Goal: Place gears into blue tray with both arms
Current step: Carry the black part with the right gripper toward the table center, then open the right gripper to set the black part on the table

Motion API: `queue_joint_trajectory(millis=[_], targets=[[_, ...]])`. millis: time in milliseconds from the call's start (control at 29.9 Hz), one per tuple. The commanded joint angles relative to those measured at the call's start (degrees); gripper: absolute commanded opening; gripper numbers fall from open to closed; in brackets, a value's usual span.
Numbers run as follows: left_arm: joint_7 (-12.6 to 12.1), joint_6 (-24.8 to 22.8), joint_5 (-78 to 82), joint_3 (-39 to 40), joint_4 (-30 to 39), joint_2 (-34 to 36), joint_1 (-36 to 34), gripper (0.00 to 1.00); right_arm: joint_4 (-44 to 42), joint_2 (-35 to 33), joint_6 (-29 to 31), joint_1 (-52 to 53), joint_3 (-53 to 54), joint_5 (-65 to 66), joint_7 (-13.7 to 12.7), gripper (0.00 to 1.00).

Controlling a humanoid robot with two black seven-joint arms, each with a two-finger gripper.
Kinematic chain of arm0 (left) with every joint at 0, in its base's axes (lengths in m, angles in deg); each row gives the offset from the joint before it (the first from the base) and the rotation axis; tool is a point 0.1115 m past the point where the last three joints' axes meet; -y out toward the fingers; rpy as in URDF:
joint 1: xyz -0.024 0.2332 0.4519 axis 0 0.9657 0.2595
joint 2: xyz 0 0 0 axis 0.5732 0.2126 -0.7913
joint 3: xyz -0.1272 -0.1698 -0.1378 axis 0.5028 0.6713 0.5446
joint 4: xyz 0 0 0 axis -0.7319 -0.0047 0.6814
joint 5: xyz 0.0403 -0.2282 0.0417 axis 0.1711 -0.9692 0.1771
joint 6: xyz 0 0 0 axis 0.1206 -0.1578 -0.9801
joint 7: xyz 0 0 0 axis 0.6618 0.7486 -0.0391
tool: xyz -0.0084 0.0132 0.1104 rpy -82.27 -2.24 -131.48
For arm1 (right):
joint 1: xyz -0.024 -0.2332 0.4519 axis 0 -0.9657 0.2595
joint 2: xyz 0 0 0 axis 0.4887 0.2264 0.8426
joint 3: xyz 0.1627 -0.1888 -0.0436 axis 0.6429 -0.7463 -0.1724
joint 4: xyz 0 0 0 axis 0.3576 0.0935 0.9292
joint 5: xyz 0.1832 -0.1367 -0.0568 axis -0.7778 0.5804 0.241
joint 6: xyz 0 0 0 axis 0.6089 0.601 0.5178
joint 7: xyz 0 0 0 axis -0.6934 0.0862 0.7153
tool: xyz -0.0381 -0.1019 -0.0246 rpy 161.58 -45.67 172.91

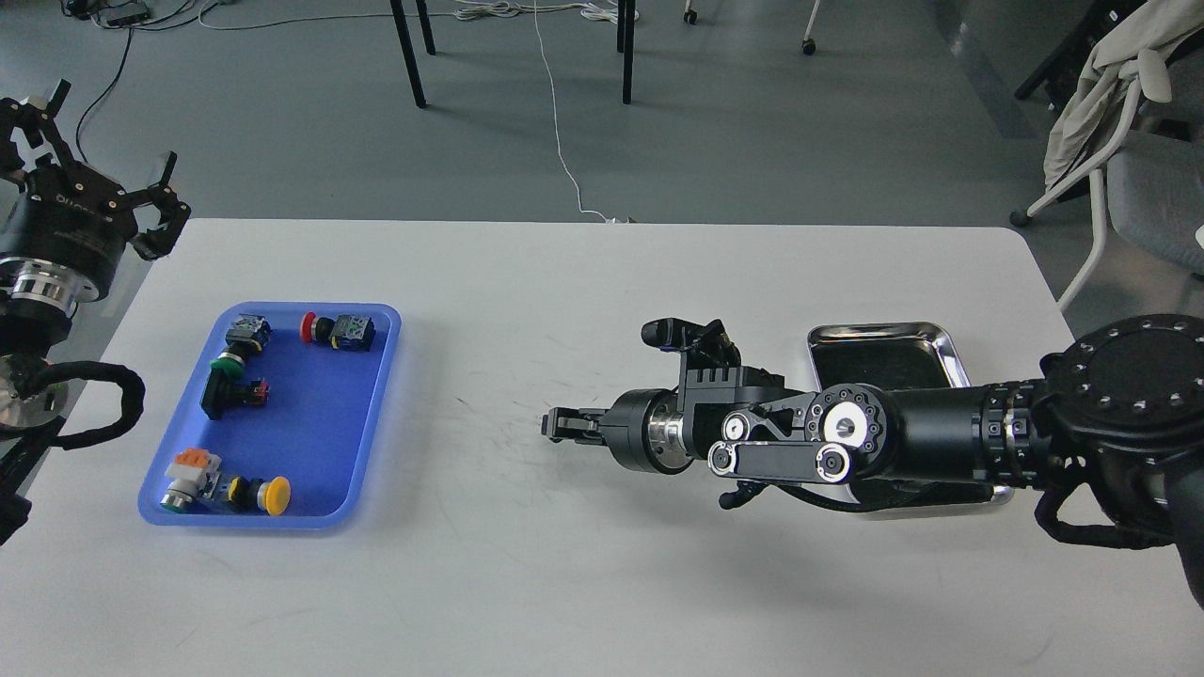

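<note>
The blue tray [324, 428] lies on the left side of the white table and holds several coloured push-button switches [339, 330]. No gears show in this view. My left gripper [99, 150] hangs open beyond the table's far left corner, up and left of the tray, with nothing between its fingers. My right gripper [552, 425] points left over the middle of the table, well right of the blue tray. It is dark and edge-on, so its fingers cannot be told apart. Whether it holds anything is not visible.
A shiny steel tray [879, 329] with a dark inside lies at the right, its near half hidden under my right arm. Chair legs and cables stand on the floor beyond the far edge. A chair with cloth [1115, 85] is at the far right.
</note>
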Motion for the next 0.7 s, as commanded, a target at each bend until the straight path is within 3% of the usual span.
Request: queue_joint_trajectory(millis=[0, 67, 167, 234, 368, 435, 669], targets=[[0.1, 0.0, 0.0, 0.0, 0.0, 0.0, 0.0, 0.99, 0.0, 0.0, 0.0, -0.3, -0.1, 0.1, -0.1, 0.15], [0.1, 0.0, 0.0, 0.1, 0.0, 0.0, 0.0, 0.99, 0.0, 0.0, 0.0, -0.7, -0.1, 0.1, -0.1, 0.33], [0.1, 0.1, 0.0, 0.0, 0.0, 0.0, 0.0, 0.99, 0.0, 0.0, 0.0, -0.8, -0.1, 0.0, 0.0, 0.51], [0.1, 0.1, 0.0, 0.0, 0.0, 0.0, 0.0, 0.99, 0.0, 0.0, -0.3, -0.8, -0.1, -0.2, 0.0, 0.71], [0.1, 0.1, 0.0, -0.1, 0.0, -0.1, 0.0, 0.99, -0.1, 0.0, -0.4, -0.8, 0.0, -0.3, 0.0, 0.88], [0.1, 0.1, 0.0, -0.1, 0.0, -0.1, 0.1, 0.99, -0.3, 0.0, -0.6, -0.5, 0.2, -0.3, 0.0, 0.93], [0.1, 0.3, 0.0, -0.2, 0.0, 0.0, 0.0, 0.99, -2.1, 0.0, -0.6, 1.3, 4.7, -0.4, 0.1, 0.94]])
